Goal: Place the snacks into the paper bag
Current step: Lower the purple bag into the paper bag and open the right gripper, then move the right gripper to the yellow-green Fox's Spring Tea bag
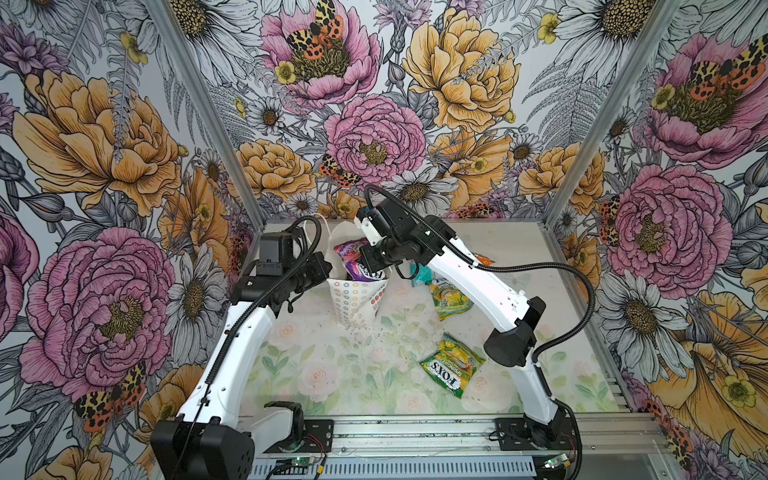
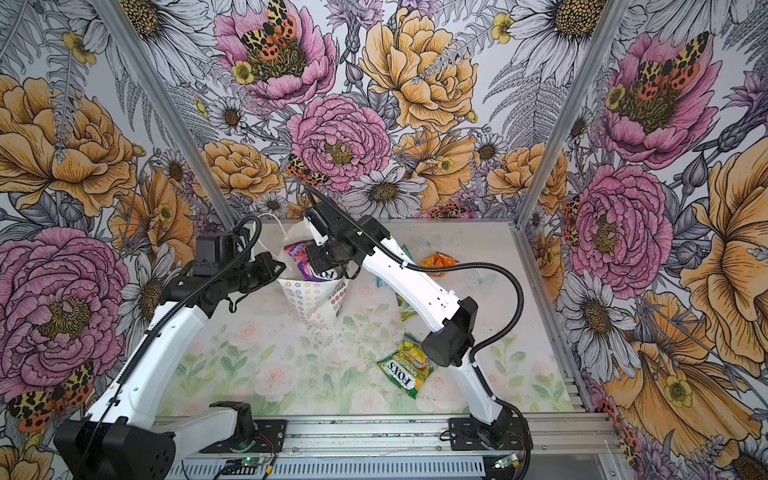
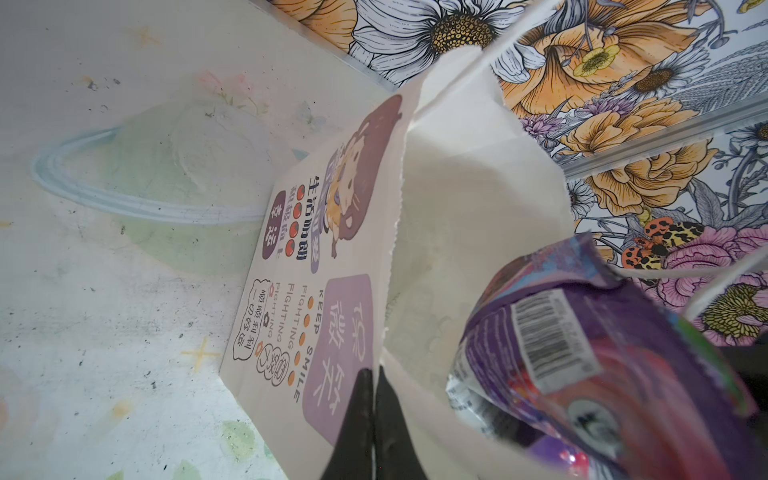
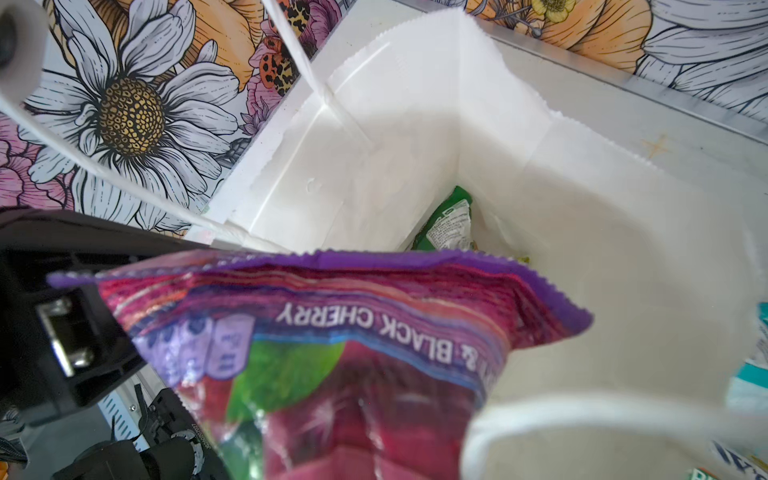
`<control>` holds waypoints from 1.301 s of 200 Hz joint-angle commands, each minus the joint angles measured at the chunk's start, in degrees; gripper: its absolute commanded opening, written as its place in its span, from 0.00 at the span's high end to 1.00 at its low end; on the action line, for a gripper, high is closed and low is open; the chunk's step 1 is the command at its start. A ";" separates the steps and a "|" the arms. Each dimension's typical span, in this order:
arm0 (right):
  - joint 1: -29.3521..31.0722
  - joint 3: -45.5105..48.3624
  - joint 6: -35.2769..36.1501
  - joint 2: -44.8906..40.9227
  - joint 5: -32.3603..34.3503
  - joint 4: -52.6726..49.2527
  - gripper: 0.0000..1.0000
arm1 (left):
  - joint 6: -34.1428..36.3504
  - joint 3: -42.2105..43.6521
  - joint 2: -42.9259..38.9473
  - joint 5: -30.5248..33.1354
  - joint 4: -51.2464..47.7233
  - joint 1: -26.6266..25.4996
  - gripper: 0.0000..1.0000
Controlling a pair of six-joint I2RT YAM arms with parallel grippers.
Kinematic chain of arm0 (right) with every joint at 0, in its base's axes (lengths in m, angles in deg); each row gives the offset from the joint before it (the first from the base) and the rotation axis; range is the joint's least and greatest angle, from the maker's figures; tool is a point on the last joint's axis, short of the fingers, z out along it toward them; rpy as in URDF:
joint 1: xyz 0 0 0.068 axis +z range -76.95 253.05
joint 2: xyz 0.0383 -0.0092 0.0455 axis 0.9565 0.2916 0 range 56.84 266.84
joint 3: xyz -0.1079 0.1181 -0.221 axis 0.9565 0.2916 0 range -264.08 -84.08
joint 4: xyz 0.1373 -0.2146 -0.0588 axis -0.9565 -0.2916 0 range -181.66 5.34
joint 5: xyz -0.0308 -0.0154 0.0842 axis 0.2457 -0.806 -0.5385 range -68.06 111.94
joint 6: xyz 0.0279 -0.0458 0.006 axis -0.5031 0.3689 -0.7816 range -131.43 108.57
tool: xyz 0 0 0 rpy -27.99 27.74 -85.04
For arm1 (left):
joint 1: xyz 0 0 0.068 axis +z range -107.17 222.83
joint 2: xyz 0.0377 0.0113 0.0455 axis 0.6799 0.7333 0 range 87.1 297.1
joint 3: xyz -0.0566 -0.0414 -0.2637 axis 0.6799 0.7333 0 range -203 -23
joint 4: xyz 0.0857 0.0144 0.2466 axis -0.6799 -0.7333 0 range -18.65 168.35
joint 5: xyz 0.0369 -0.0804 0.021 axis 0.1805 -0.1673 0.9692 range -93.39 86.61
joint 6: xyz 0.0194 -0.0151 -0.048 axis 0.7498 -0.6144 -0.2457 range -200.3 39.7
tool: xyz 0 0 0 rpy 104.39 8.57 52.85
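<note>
In both top views, shows the paper bag (image 1: 358, 301) (image 2: 312, 301) upright on the table (image 1: 332, 374) with its mouth open, the left gripper (image 1: 326, 269) at its left rim and the right gripper (image 1: 368, 270) over the mouth, reaching across the middle. Places the purple packet (image 1: 352, 255) (image 2: 303, 257) half inside the mouth, against the right gripper. Leaves two green-yellow packets (image 1: 451, 300) (image 1: 453, 365) flat on the table to the right of the bag, near a teal-white packet (image 1: 421, 276) and an orange packet (image 2: 438, 262), both partly hidden by the right arm (image 1: 469, 274). In the left wrist view, shows the left gripper (image 3: 374, 374) pinched tight on the bag's upper edge, black fingers (image 3: 361, 415) pressed together with the paper wall between, the cartoon print (image 3: 345, 199) facing outward and the purple packet (image 3: 582, 374) inside the rim. In the right wrist view, shows the purple packet (image 4: 353, 332) hanging over the open bag (image 4: 395, 166), clamped at its near end by closed fingers out of frame, above a green packet (image 4: 451, 220) lying at the bag's bottom.
</note>
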 commanded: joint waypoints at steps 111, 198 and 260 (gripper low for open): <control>0.31 -2.50 1.09 1.63 -2.14 -0.97 0.73 | 0.04 1.14 -0.40 1.53 1.14 -0.29 1.00; 0.32 -2.28 7.12 -6.04 -5.48 -6.21 0.50 | 0.04 1.10 -0.47 1.59 1.11 0.22 1.00; 0.32 9.21 12.73 -17.10 1.51 -14.98 0.34 | 0.13 0.70 0.03 1.31 1.12 0.64 1.00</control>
